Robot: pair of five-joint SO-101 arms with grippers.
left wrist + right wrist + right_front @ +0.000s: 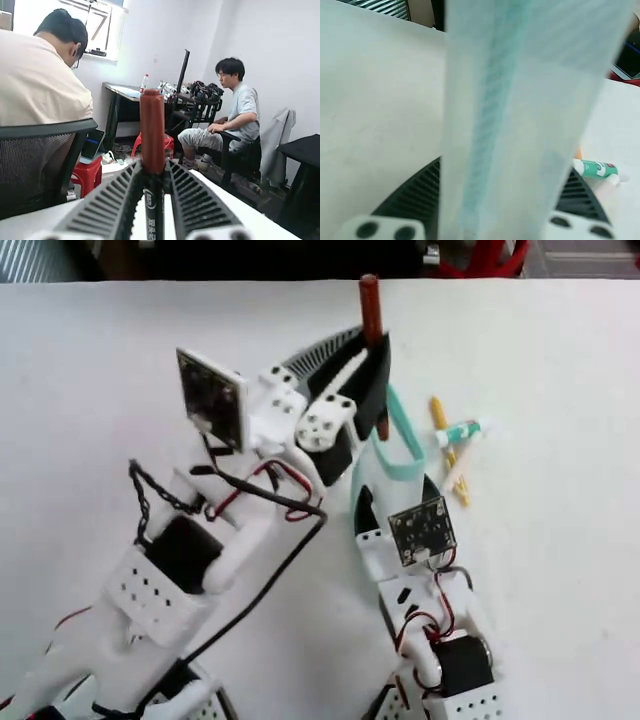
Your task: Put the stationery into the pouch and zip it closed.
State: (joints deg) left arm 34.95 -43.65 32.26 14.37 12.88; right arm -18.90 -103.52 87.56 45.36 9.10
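Note:
My left gripper (368, 352) is shut on a dark pen with a red-brown cap (371, 305), held upright with the cap on top. In the left wrist view the pen (152, 130) stands between the ribbed fingers (195, 200) of the left gripper (152, 170). Its lower end sits at the open mouth of the pale teal pouch (400, 437). My right gripper (395, 480) is shut on that pouch and holds it up off the table. Close up, the pouch (520, 100) hangs between the right gripper (505, 170) fingers. A yellow pencil (440, 418), a green-and-white tube (462, 432) and a cream stick (456, 476) lie to the right.
The white table (560, 570) has free room to the right and at the far left. The green-and-white tube (596, 168) lies just past the pouch. The two arms stand close together in the middle, with cables trailing at the near edge.

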